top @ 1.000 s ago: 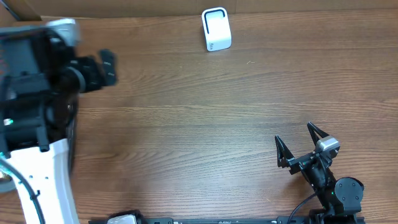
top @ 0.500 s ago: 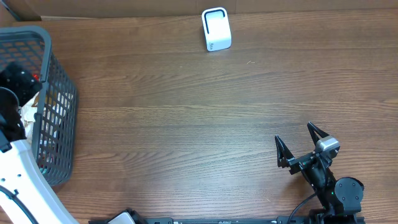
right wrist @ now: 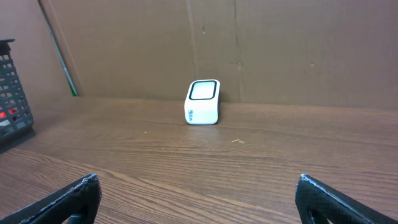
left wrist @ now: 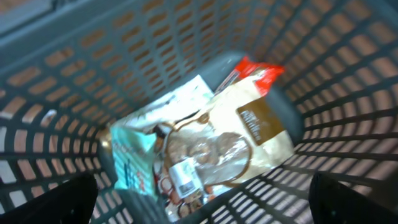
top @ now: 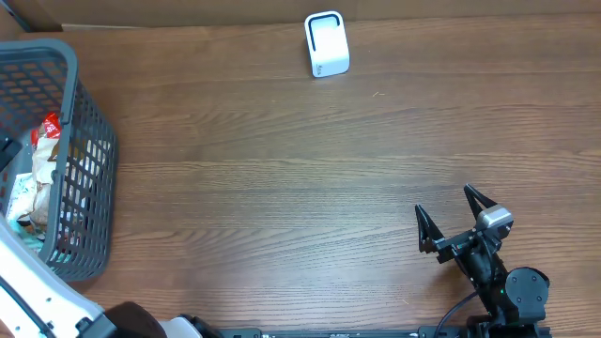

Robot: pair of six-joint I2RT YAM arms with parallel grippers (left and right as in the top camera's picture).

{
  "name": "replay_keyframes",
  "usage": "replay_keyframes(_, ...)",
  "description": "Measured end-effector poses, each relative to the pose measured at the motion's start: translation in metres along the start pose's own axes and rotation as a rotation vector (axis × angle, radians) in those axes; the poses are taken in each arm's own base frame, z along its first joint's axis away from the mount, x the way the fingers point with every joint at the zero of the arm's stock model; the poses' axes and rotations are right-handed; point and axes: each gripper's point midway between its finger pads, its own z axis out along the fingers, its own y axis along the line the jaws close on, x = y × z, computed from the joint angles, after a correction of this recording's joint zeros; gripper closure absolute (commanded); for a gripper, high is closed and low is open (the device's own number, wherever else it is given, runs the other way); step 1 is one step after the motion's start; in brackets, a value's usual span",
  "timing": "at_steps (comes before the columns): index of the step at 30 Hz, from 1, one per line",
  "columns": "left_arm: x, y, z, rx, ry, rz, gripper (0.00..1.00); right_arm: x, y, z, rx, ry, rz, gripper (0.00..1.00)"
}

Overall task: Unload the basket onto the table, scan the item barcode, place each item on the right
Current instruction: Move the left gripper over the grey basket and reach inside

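Left hand (left wrist: 202, 202) spread wide above snack packets (left wrist: 211, 143) in basket (left wrist: 348, 93); right hand (top: 444, 203) open, scanner (top: 327, 44) well apart

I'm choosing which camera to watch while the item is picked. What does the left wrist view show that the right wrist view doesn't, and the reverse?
Only the left wrist: the inside of the grey mesh basket, where a beige snack pouch lies over a teal-and-white packet, with a red wrapper corner showing beyond it.
Only the right wrist: the white barcode scanner standing on the wooden table in front of a cardboard wall.
Both: the basket, though the right wrist catches only its outer corner at the left edge.
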Motion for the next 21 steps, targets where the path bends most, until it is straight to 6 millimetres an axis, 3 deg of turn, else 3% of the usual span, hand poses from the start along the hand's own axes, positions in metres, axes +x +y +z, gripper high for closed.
replay_keyframes(7, 0.033, 0.015, 0.056, -0.045, 0.217, 0.049, 0.00, 0.000, 0.000, 0.000, 0.000, 0.000, 0.000, 0.00)
replay_keyframes(14, 0.069, -0.003, 0.114, 0.047, 0.416, 0.110, 0.00, 0.000, 0.000, 0.000, 0.000, 0.000, 0.000, 0.00)
replay_keyframes(21, 0.084, -0.017, 0.153, 0.140, 0.473, 0.227, 0.00, 0.000, 0.000, 0.000, 0.000, 0.000, -0.001, 0.00)
